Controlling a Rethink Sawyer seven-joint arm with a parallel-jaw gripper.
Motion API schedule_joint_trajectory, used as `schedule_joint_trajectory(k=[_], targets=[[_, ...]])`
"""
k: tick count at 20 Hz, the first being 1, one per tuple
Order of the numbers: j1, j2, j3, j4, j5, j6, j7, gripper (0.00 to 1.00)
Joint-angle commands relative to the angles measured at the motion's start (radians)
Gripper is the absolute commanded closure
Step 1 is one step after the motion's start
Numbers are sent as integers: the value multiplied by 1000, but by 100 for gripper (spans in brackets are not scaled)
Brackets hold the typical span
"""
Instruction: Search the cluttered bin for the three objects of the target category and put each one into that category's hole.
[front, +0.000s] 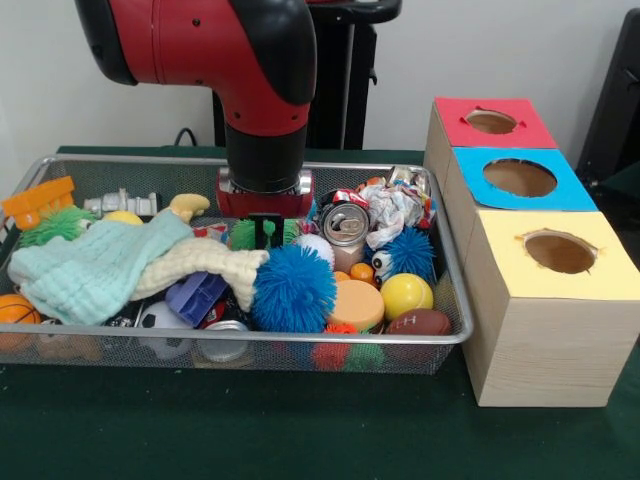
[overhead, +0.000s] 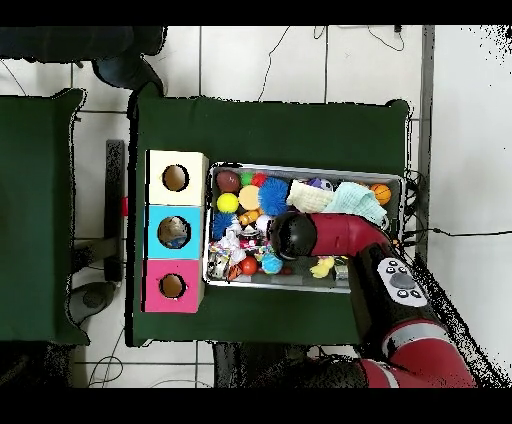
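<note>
Nearest the front camera, the green worktop (front: 250, 430) lies bare ahead of the cluttered bin (front: 300, 342), a wide wire-mesh tray packed with toys. Along its near rim sit a small football (front: 418, 322), a yellow ball (front: 406, 295) and an orange disc (front: 357, 304); a spiky blue ball (front: 292, 288) rises beside them. A pale green cloth (front: 95, 268) is draped over the left half and hides whatever lies under it. Further back come a crushed can (front: 346, 227) and crumpled wrappers (front: 395, 208). The tool (front: 265, 229) hangs low over the middle of the bin, just behind the blue ball; it is set to close, but whether it is clenched on nothing or grasping something cannot be told from either view. To the right stand three wooden boxes with holes, topped yellow (front: 557, 252), blue (front: 519, 178) and red (front: 491, 121) from near to far.

The risk, as judged here, lies in the crowding. A descent may snag the cloth or nudge round toys aside, and a neighbour could be pinched by mistake.
</note>
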Motion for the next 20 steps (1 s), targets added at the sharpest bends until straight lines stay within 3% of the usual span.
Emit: schedule_joint_trajectory(k=[1,10,16,20], targets=[[-23,-41,103,2,51,53,-1,100],[-25,-62,110,8,63,72,-6,100],[-26,-136,104,45,92,146,-22,100],[-37,-239,97,63,114,264,-80,100]])
